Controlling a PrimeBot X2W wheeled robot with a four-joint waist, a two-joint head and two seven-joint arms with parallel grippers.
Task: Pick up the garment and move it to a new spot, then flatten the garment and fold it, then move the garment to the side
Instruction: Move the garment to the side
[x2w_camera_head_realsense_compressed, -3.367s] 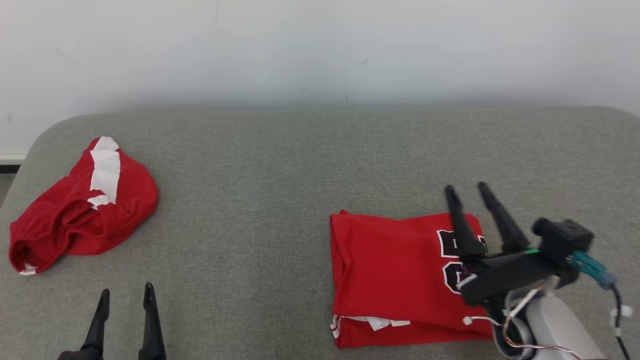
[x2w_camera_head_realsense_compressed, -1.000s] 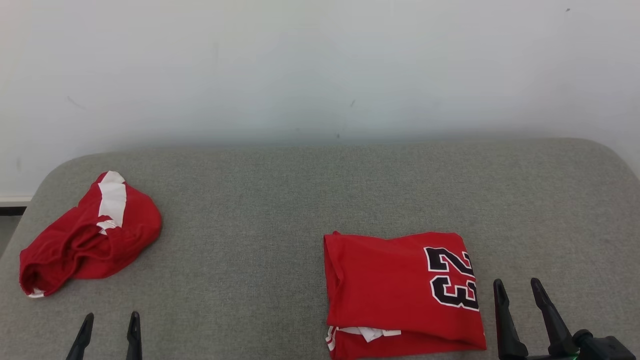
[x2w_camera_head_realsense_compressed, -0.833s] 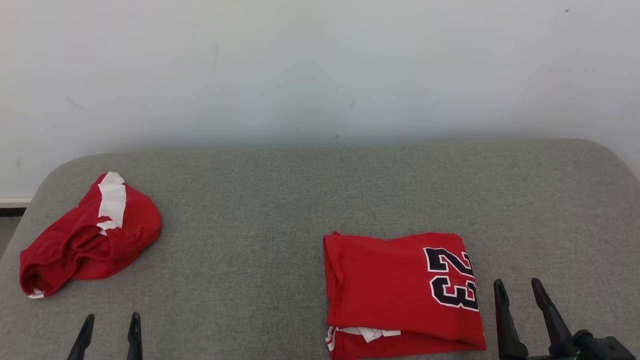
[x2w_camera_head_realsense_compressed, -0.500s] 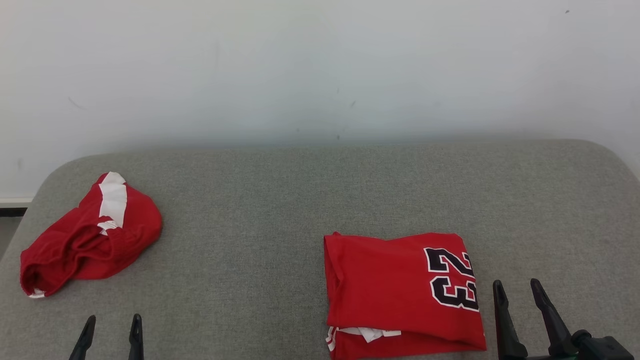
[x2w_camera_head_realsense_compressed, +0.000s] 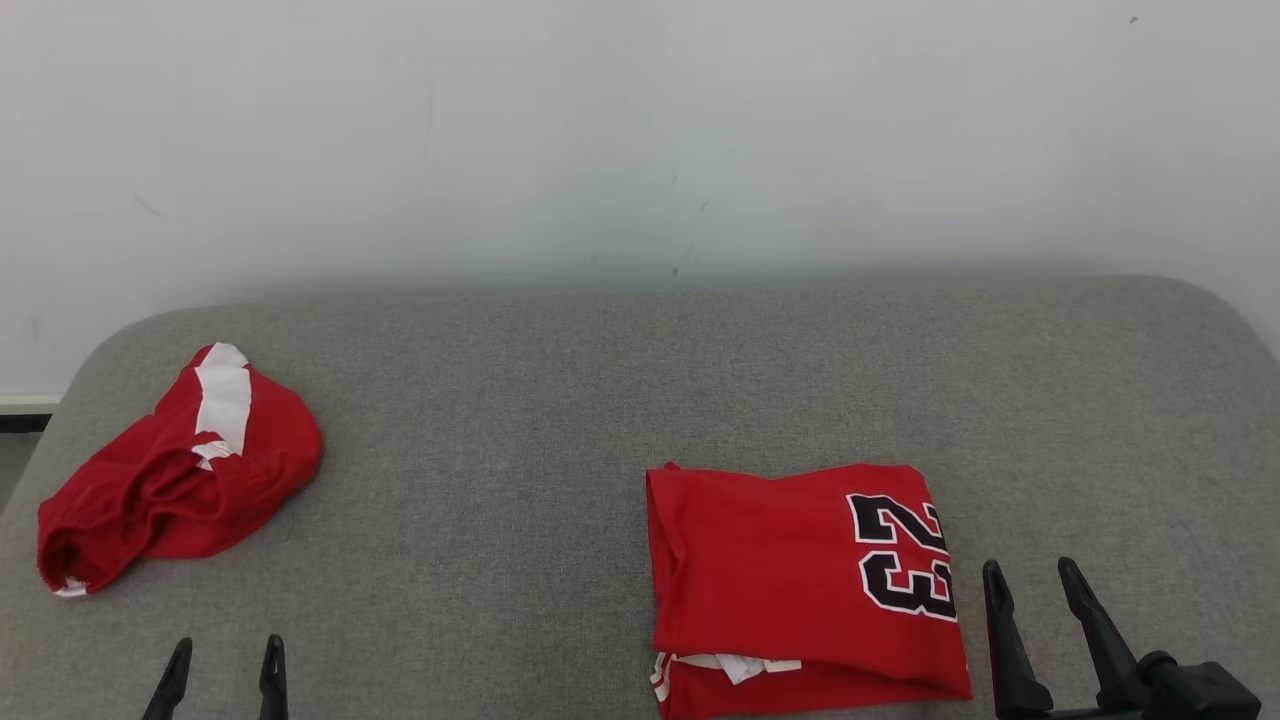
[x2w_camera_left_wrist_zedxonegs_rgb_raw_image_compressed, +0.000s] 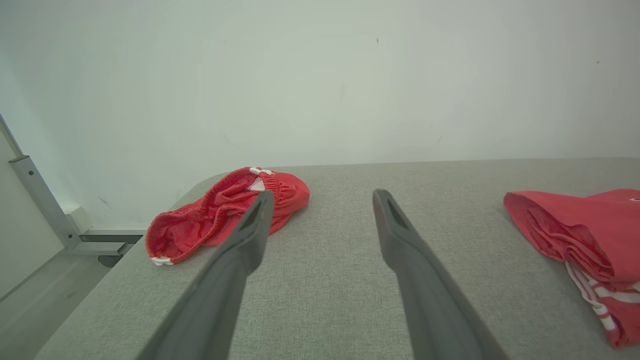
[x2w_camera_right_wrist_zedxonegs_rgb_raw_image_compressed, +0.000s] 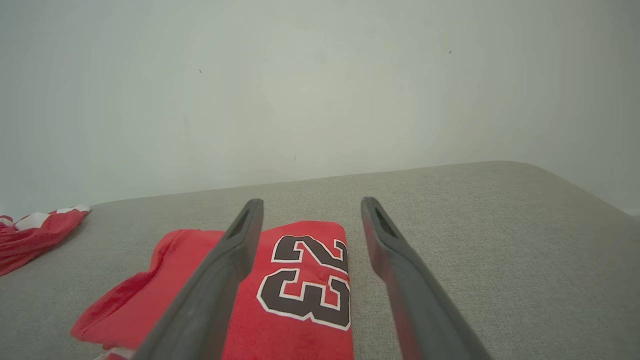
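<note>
From the head view, a folded red jersey (x2w_camera_head_realsense_compressed: 800, 580) showing the number 23 lies flat on the grey padded surface (x2w_camera_head_realsense_compressed: 560, 400), right of centre and near the front edge, with a white-trimmed layer poking out beneath its near side. A crumpled pair of red shorts (x2w_camera_head_realsense_compressed: 170, 470) sits well apart from it, close to the rounded far-left corner. The left gripper (x2w_camera_head_realsense_compressed: 227, 648) hovers at the lower left with its fingers spread and nothing between them. The right gripper (x2w_camera_head_realsense_compressed: 1029, 570) stands just beside the jersey's right edge, also spread and empty. In the left wrist view, the shorts' elastic waistband bunches beyond the left fingertip, and the jersey's stacked fold edges show at the right. A metal rail (x2w_camera_left_wrist_zedxonegs_rgb_raw_image_compressed: 40, 200) runs past the surface's corner. In the right wrist view, the 2 fingers frame the 23 print, though they look clear of the cloth. The jersey seems finished, so the shorts are probably next. 2 risks stand out: the right fingers could snag the jersey's edge and undo the fold, and a pinch on a single layer of the shorts could drag them off that corner.
</note>
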